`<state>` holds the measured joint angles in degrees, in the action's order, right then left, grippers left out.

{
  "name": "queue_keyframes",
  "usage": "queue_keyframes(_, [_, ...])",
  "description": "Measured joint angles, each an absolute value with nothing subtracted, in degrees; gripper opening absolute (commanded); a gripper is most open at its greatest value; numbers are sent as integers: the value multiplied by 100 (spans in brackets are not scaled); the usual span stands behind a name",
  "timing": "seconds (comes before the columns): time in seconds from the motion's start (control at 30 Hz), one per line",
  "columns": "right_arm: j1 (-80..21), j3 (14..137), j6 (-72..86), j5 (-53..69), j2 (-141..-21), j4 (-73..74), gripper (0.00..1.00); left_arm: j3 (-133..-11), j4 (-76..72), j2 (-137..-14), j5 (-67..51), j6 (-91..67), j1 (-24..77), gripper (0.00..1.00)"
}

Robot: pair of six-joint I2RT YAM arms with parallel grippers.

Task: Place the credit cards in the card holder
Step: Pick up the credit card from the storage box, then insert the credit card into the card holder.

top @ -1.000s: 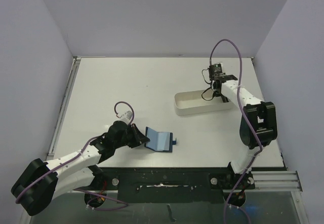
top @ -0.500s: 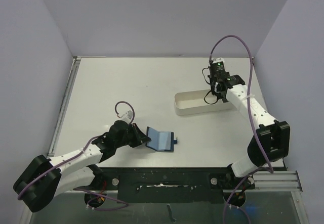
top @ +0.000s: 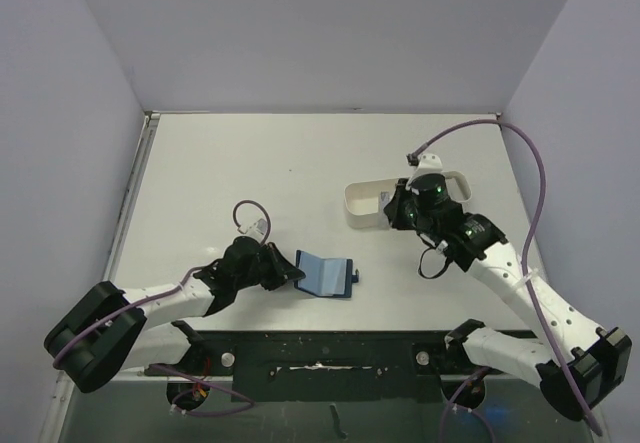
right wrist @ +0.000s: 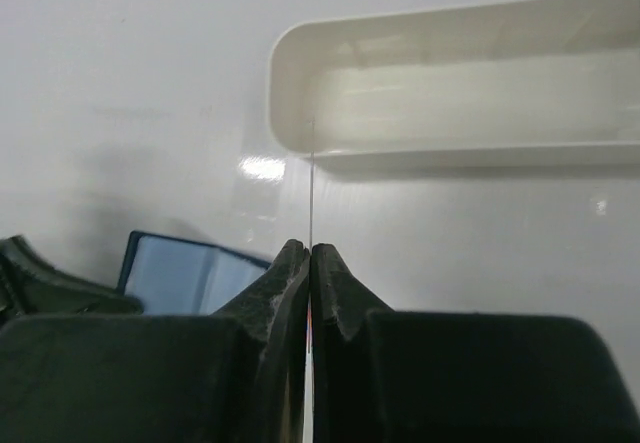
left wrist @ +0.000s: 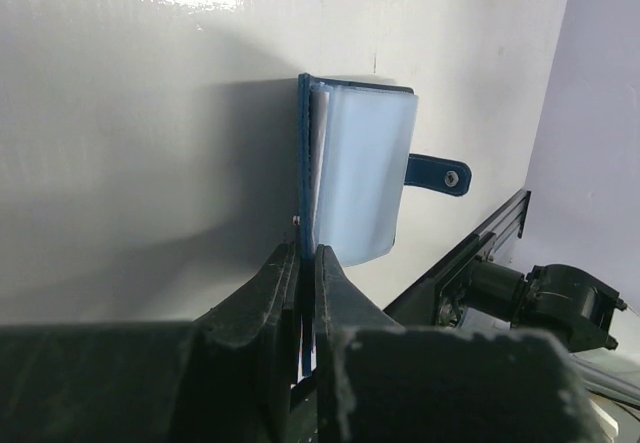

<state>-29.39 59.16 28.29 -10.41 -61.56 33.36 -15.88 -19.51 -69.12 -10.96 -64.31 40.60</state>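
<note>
Navy-blue outside and paler blue inside, the card holder point(top: 328, 275) lies open on the white surface point(top: 250, 183), close to the near edge and a little left of the middle. Your left hand point(top: 287, 274) is closed tight on the holder's left edge. In its wrist view the two fingers point(left wrist: 262, 298) pinch the dark cover's rim, and the pale inner sleeves stand just beyond them. The snap tab point(left wrist: 437, 174) sticks out from the holder's right side, lying parallel to the near edge.

Your right hand point(top: 393, 209) is clamped shut on one credit card point(right wrist: 311, 188). The card shows edge-on (so you get only a thin line rising from between the fingertips, and its face cannot be read). That hand hangs above the surface at the left end of the white tray point(top: 360, 203), to the right of the holder and farther back, well apart from it. In the right wrist view the tray's rounded corner lies just past the card's tip, and a corner of the open holder shows at the lower left beside your other hand.
</note>
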Motion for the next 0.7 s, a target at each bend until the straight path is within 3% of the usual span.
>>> queue_keyframes(0.23, [-4139, 4434, 4283, -790, -5708, 2206, 0, -1579, -2043, -7002, -1094, -6510, 4112, 17])
queue_keyframes(0.5, [-5116, 3999, 5271, -731, -6785, 950, 0, -1490, -2027, -7013, -1083, -6534, 4128, 33])
queue_keyframes(0.7, [-5142, 3872, 5588, -589, -7494, 438, 0, -1466, -1712, -6676, -897, -6490, 4154, 33])
